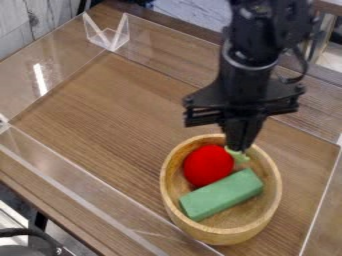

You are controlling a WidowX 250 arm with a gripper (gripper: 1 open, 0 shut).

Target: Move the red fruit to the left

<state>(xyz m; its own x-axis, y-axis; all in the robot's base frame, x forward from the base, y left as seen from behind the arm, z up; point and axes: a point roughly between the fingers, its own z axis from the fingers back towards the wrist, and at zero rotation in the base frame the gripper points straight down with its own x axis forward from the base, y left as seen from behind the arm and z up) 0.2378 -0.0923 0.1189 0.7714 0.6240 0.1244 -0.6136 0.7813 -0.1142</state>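
Red and matte, the red fruit (205, 165) sits inside a round wooden bowl (174, 190) at the lower right of the wood-grain counter (107, 110). Its green leafy top points toward the bowl's far rim. Just beside it, toward the near side, lies a light-green block (222, 195), touching the fruit's lower edge. The black arm reaches down from the top right, and its claw (242, 139) points straight down with the jaws clenched together on nothing. The tip hangs over the far rim of the bowl, just by the fruit's green leaves; whether it touches them cannot be told. Clear plastic walls (54, 70) fence the counter, and a small clear stand (104, 32) stands at the far left.
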